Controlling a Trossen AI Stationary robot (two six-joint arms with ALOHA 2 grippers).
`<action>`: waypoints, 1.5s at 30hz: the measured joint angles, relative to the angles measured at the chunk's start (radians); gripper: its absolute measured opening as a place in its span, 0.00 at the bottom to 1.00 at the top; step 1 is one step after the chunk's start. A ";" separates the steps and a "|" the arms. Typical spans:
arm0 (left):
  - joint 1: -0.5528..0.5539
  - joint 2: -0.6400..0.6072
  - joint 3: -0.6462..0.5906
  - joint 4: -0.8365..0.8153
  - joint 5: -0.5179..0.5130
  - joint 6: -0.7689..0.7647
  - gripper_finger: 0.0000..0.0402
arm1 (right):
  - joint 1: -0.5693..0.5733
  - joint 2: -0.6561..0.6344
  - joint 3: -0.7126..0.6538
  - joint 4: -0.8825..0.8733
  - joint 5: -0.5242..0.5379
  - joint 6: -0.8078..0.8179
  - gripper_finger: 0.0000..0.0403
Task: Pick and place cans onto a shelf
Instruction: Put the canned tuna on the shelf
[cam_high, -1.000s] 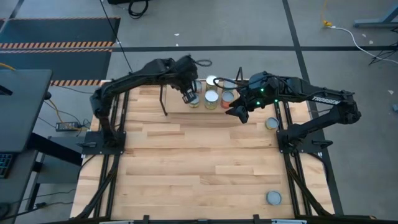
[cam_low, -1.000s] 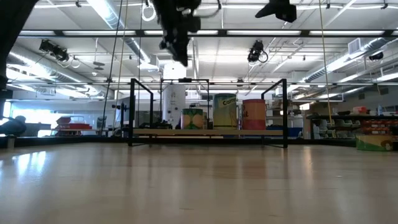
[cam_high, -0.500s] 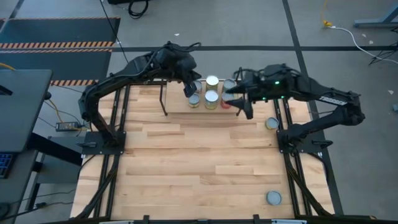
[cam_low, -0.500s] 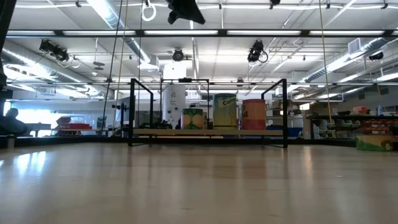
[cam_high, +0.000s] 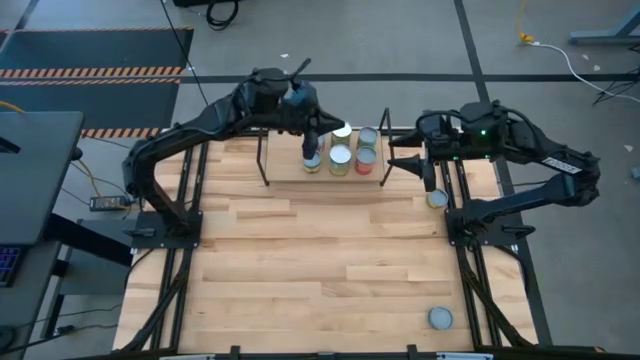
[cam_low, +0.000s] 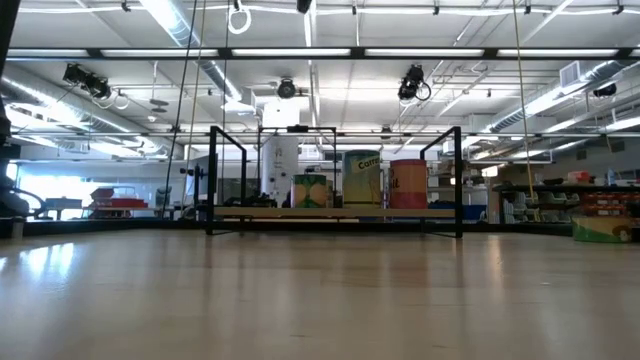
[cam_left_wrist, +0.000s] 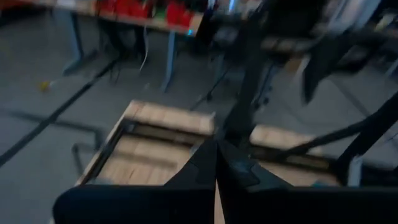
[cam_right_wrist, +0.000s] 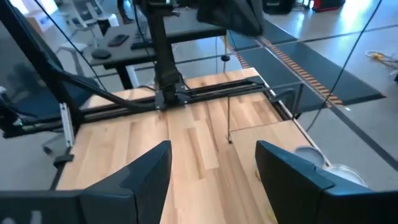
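Bright overhead lights; left wrist pic blurry.

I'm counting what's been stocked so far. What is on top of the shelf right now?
On the shelf stand six cans, clustered toward its right half. The left hand hangs over the leftmost can, covering part of it. The low view shows only three clearly.

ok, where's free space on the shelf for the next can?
The shelf's left half, between its left end frame and the cans, is bare board. The right half is crowded with cans. Loose can and can sit at the table's right edge.
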 joint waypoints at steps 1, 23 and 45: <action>-0.012 -0.005 0.000 0.028 -0.001 -0.012 0.02 | 0.000 0.000 0.000 0.007 -0.002 0.006 0.60; -0.646 -0.210 0.000 -0.369 -0.342 -0.076 0.02 | 0.748 0.334 0.000 -0.132 0.365 0.566 0.59; -0.895 -0.150 0.000 -0.464 -0.667 -0.315 0.02 | 1.115 0.727 -0.004 -0.426 -0.037 0.830 0.93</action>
